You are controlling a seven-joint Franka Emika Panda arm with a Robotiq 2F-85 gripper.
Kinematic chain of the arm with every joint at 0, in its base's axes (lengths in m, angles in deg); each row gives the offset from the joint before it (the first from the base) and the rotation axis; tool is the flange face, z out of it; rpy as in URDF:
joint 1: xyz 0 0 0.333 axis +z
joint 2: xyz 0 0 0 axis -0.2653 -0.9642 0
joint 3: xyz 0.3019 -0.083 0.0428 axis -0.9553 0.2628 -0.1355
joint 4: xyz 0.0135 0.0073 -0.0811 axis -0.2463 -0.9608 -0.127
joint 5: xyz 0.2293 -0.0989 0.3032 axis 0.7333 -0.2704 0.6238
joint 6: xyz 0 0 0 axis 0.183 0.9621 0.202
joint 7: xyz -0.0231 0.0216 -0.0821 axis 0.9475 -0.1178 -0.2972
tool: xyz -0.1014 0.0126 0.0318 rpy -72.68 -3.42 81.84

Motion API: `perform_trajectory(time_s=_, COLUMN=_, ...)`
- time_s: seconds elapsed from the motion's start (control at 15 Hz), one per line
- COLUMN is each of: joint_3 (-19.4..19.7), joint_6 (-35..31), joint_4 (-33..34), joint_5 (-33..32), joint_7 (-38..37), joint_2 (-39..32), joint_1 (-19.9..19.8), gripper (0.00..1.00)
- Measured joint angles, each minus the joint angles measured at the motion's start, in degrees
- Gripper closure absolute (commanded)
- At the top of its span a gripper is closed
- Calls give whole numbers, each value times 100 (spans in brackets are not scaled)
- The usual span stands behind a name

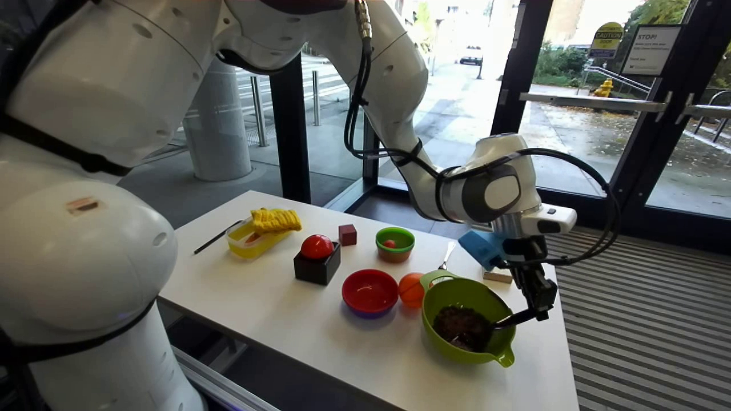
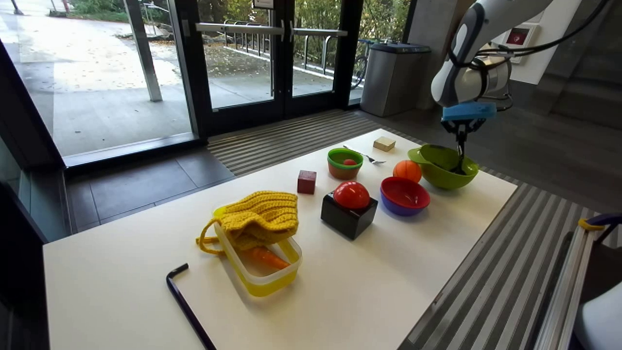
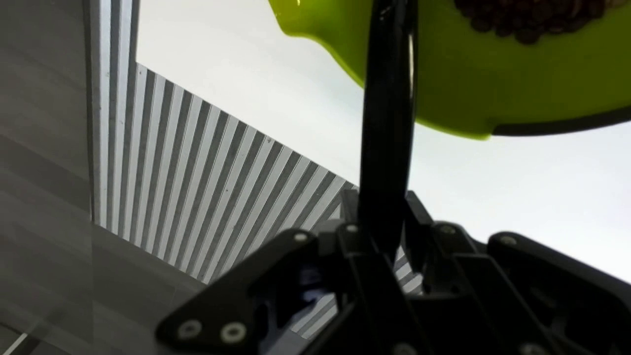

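My gripper [image 3: 379,207] is shut on the black handle of a long utensil [image 3: 392,98], one finger on each side of it. In an exterior view the utensil [image 1: 514,318] slants from the gripper [image 1: 543,311] over the rim into a green bowl [image 1: 457,288]. Dark brown beans [image 1: 457,325] lie in the bottom of this bowl, and the utensil's far end is lost among them. The wrist view shows the handle passing above the green bowl [image 3: 468,88], with some beans [image 3: 532,17] at the top edge. The gripper stays outside and above the rim.
An orange ball [image 1: 411,290] and a red bowl [image 1: 370,288] sit beside the green bowl. Behind are a wooden block [image 2: 384,143], fork [image 2: 367,155], small green bowl [image 2: 340,158] and dark red cube [image 2: 306,182]. A black box [image 2: 347,218] and yellow container [image 2: 262,287] stand further off.
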Motion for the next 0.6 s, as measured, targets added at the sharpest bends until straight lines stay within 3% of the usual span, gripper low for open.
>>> perform_trajectory(time_s=0.6, joint_3=65, joint_6=1338, joint_4=657, joint_5=-856, joint_7=-669, joint_2=-85, joint_1=89, gripper=94)
